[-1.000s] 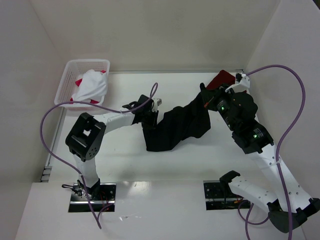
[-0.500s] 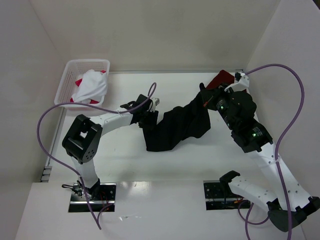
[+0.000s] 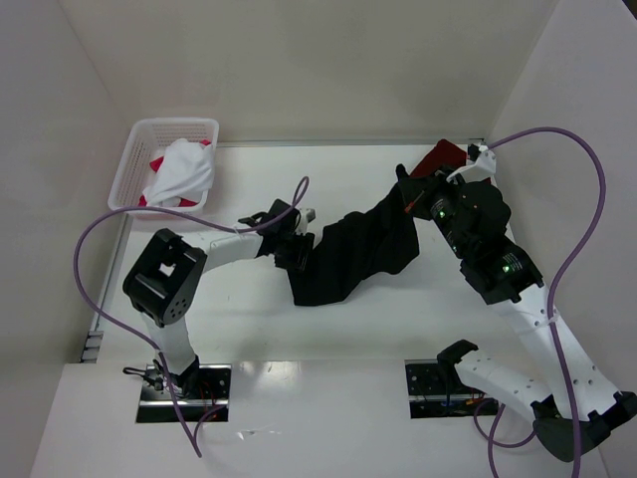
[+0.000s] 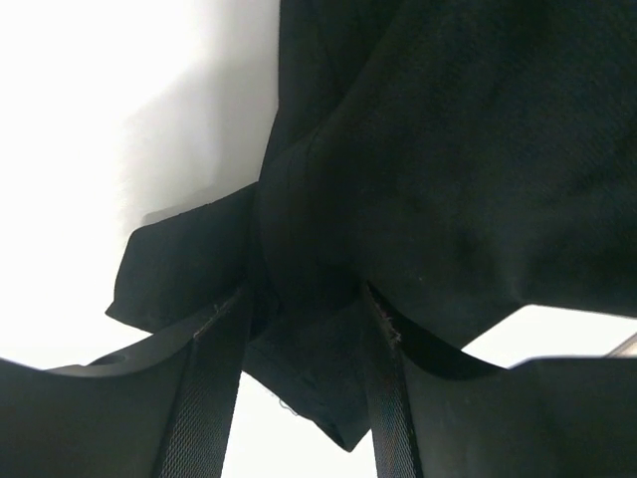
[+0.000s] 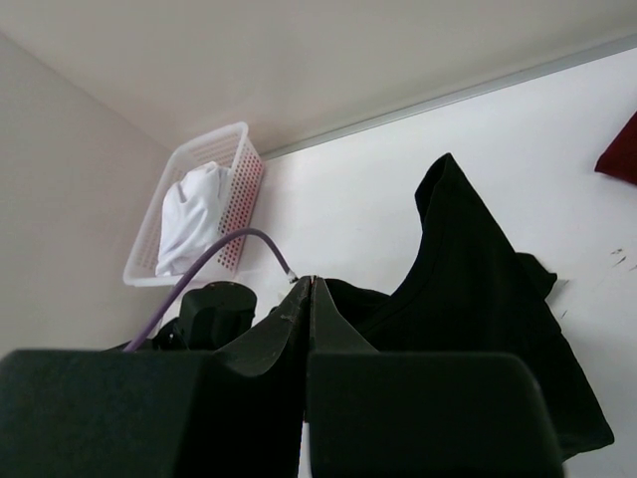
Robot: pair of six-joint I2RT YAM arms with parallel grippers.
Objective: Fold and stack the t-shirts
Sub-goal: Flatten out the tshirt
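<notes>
White walls close round a white table (image 3: 239, 319), and across its middle we see the black t-shirt (image 3: 348, 254) drawn out in a rumpled band slanting from lower left to upper right. At its left end sits the left claw (image 3: 297, 251). In the wrist view its fingers (image 4: 221, 339) stand apart with a bunched fold of the cloth lying between them, and it looks loose there rather than pinched. At the upper right end the right claw (image 3: 416, 199) is closed, and we judge that it is pinching an edge of the black t-shirt, since the cloth rises to its tips and a peak of it sticks up just beside them. A dark maroon t-shirt (image 3: 440, 157) lies at the far right corner, well apart from the white lattice basket (image 3: 134, 159) at the far left, which holds a white t-shirt (image 3: 184, 167) with some pink-red cloth (image 3: 156, 162) showing beneath it. We take this to be the spreading step: the black t-shirt is not yet flat and no fold has been made. Next, in our view, the left claw needs a clean hold on a true corner or hem instead of this bunch. Then both claws should pull apart and lay the cloth down smooth before any fold.
</notes>
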